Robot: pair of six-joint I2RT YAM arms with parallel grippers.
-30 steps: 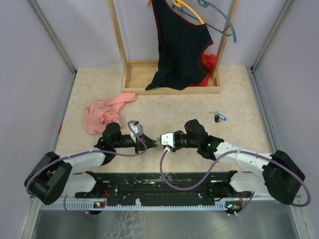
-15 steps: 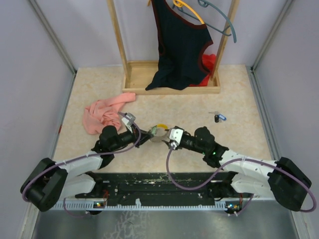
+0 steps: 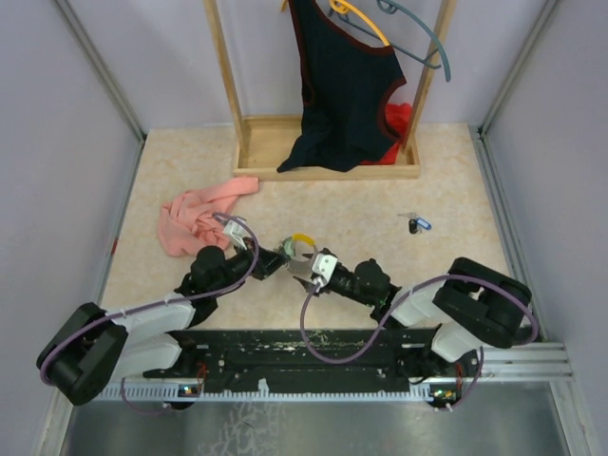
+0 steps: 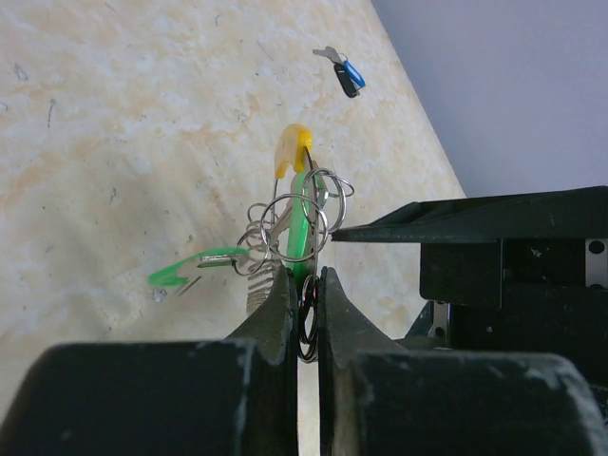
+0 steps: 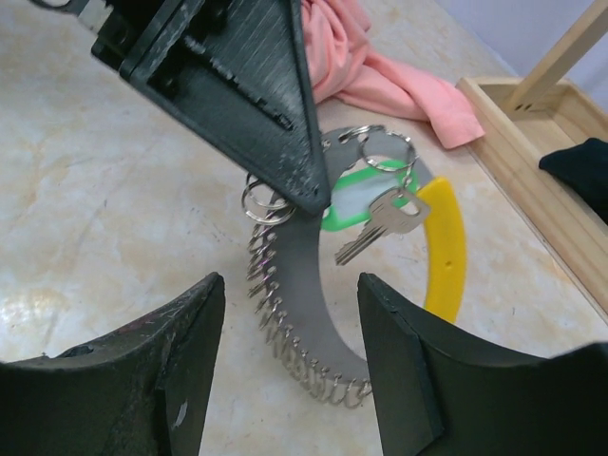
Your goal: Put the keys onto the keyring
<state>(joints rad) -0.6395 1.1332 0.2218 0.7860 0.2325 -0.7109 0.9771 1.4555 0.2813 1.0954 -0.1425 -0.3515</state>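
The keyring [image 5: 318, 304] is a grey crescent edged with wire coils, with a yellow piece [image 5: 445, 249]. A silver key [image 5: 377, 226] on a green tag [image 5: 353, 217] hangs on it. My left gripper [image 4: 305, 290] is shut on a thin ring of the keyring and holds it above the floor. It shows in the top view [image 3: 302, 241] between both grippers. My right gripper [image 5: 285, 380] is open, its jaws either side of the keyring's lower curve without touching it. A blue key and a black key [image 3: 416, 225] lie together to the far right; they also show in the left wrist view [image 4: 346, 74].
A pink cloth [image 3: 195, 214] lies left of the grippers. A wooden rack [image 3: 328, 157] with a dark garment [image 3: 342, 85] and hangers stands at the back. Grey walls close in both sides.
The keyring with its yellow piece has come into view between the grippers and moved slightly farther away. The right arm has folded back, its elbow swinging left; the left gripper has turned towards it.
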